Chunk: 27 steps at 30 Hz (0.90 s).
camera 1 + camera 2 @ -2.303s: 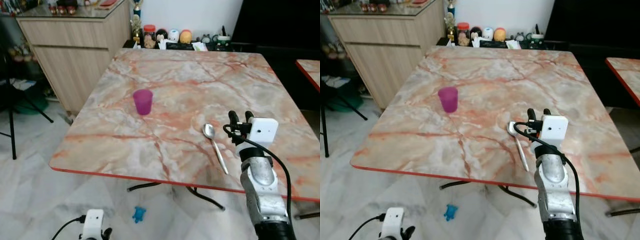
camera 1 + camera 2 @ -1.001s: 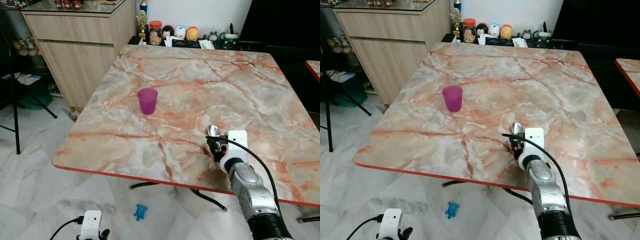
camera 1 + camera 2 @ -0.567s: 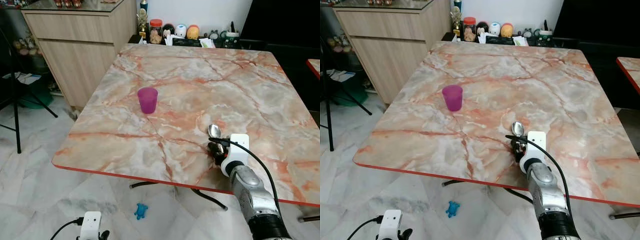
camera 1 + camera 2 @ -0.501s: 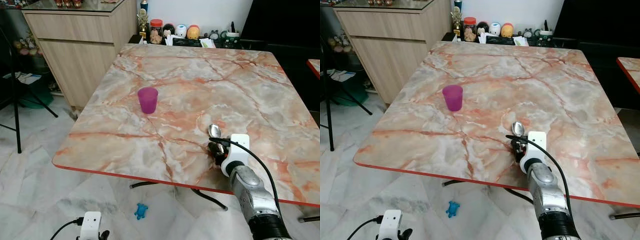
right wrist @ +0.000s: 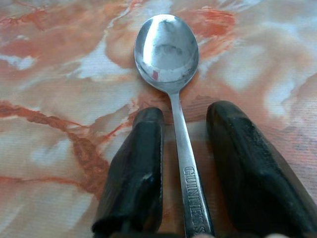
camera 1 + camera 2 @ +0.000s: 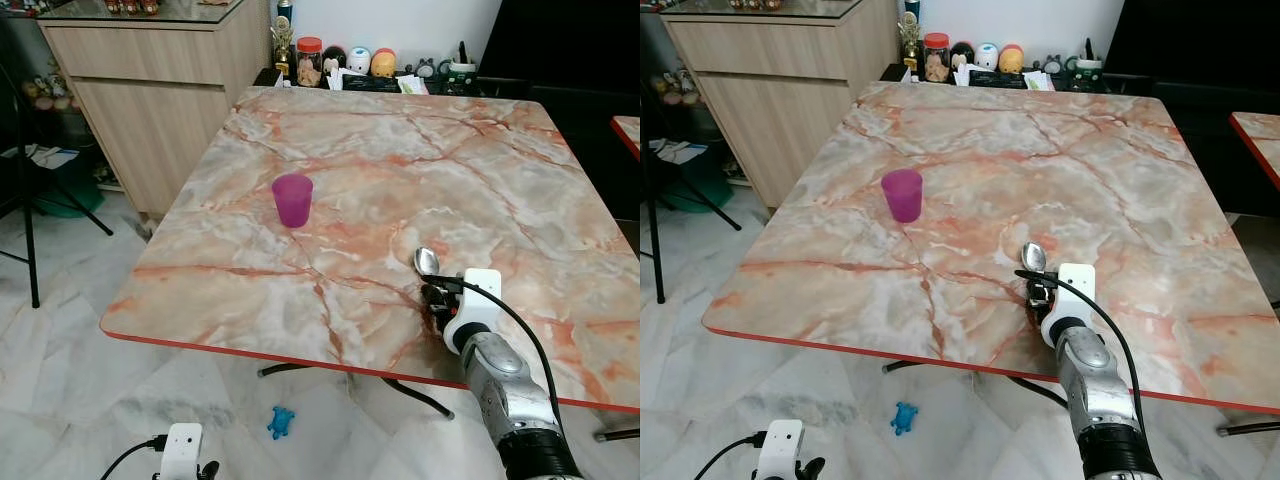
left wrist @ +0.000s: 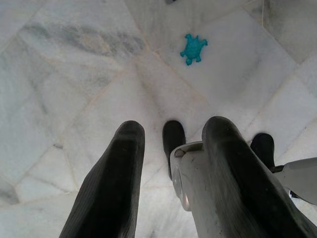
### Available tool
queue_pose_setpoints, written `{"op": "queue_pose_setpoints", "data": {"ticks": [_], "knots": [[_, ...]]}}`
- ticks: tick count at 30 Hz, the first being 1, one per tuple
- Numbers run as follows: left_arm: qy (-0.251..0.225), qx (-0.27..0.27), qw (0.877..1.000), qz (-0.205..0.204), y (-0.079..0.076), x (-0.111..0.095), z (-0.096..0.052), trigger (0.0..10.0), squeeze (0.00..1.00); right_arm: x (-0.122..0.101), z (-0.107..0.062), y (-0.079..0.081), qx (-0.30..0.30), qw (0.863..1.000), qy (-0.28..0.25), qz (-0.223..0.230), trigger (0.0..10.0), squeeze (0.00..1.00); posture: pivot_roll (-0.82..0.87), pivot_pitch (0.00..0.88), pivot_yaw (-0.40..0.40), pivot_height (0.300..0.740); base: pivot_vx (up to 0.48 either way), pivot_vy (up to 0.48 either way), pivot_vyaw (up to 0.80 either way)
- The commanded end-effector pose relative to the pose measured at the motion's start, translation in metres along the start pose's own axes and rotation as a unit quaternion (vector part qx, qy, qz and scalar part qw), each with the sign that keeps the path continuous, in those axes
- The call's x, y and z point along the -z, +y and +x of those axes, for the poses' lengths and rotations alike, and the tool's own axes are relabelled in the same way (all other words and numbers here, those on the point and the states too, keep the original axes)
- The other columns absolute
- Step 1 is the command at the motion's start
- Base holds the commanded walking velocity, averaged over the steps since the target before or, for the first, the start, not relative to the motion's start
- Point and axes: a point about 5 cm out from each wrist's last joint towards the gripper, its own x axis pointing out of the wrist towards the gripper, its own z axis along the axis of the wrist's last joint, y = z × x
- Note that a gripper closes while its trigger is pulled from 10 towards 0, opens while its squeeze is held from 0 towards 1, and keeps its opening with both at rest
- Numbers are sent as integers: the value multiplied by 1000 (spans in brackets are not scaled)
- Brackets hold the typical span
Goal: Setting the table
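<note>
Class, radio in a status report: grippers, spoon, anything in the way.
Right gripper open, straddling spoon handle on marble table. Left gripper idle, open, over floor. Purple cup stands apart.

I see a polished metal spoon (image 5: 170,74), glossy marble-patterned table (image 6: 400,170), translucent purple plastic cup (image 6: 292,200), matt black rubbery fingers (image 5: 133,168), pale wood-grain cabinet (image 6: 150,100).

The spoon (image 5: 174,94) handle's lower end is hidden under the right pincer (image 5: 183,163).

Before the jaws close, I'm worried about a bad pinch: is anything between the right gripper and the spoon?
Nothing visible. The right gripper is open, its fingers straddling the spoon handle on the bare marble table.
</note>
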Motion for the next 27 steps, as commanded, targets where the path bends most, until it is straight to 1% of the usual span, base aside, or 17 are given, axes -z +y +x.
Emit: {"op": "queue_pose_setpoints", "data": {"ticks": [1, 9, 23, 25, 26, 27], "knots": [[18, 2, 1000, 2, 0, 8, -2, 10000, 0, 14, -2, -1, 2, 1000, 27, 13, 0, 0, -10, 67, -10, 740, 0, 0, 0], [20, 2, 1000, 1, 0, 10, -2, 10000, 0, 12, -1, 1, -5, 1000, 21, 14, 0, 0, -9, 67, -10, 740, 0, 0, 0], [22, 5, 1000, 1, -1, 10, -2, 10000, 0, 11, -1, 5, -15, 1000, 14, 4, 0, 0, -9, 65, -12, 740, 0, 0, 0], [22, 5, 1000, 1, -1, 10, -2, 10000, 0, 9, -1, 5, -13, 1000, 3, -1, 0, 0, -8, 64, -12, 740, 0, 0, 0], [22, 5, 1000, 2, -1, 10, -2, 10000, 0, 5, -2, 5, -7, 1000, -12, -3, 4627, 0, -8, 64, -12, 740, 0, 0, 0], [22, 5, 1000, 2, -1, 10, -2, 10000, 0, 2, -3, 4, 0, 1000, -25, -4, 10000, 0, -8, 62, -12, 740, 0, 0, 0]]}}
